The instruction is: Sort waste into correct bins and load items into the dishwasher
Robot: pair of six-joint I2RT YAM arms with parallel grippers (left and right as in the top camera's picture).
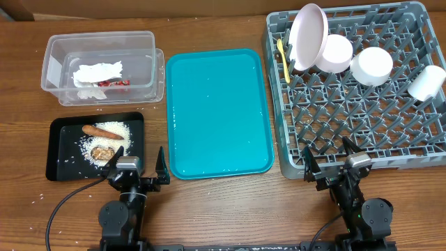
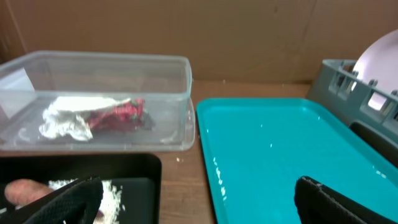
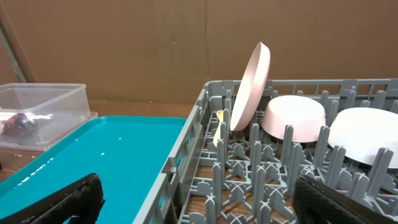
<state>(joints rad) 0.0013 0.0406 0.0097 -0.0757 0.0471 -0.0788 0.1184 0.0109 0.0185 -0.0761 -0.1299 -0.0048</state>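
Observation:
The clear tub (image 1: 52,66) holds the white napkin (image 1: 97,72) and red wrapper (image 1: 113,83); both show in the left wrist view (image 2: 74,115). The black tray (image 1: 59,150) holds the carrot (image 1: 102,130), brown lump (image 1: 103,153) and rice (image 1: 115,132). The grey rack (image 1: 362,132) holds a pale pink plate (image 1: 308,36) on edge, a yellow spoon (image 1: 283,59), two white bowls (image 1: 336,54) and a white cup (image 1: 426,82). My left gripper (image 1: 136,169) (image 2: 202,202) is open and empty between black tray and teal tray. My right gripper (image 1: 329,164) (image 3: 199,202) is open and empty at the rack's front edge.
The large teal tray (image 1: 216,111) lies bare between the bins and the rack, with a few wet specks. A few loose rice grains lie on the wood by the black tray (image 1: 35,199). A cardboard wall stands behind the table (image 3: 155,43).

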